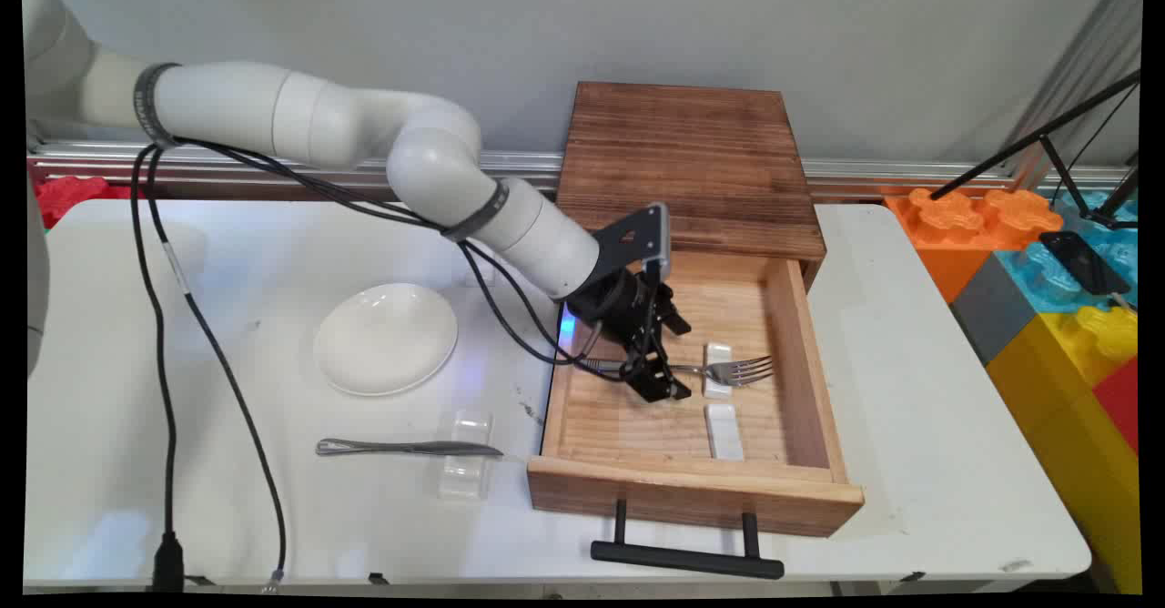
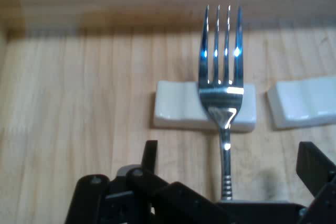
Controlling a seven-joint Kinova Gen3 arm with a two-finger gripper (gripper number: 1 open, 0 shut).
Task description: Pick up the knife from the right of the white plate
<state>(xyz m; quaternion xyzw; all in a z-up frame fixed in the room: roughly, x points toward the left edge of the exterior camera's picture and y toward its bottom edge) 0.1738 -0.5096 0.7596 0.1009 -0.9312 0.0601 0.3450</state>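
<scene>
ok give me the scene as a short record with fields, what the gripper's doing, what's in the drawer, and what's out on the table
gripper: inside the open wooden drawer, at the fork's handle
fingers: spread either side of the handle in the hand view, not closed on it
fork: neck resting on a white rest, tines past it
second white rest: in the drawer, nearer its front
plate: white, left of the drawer
knife: on the table, lying across a clear rest
</scene>
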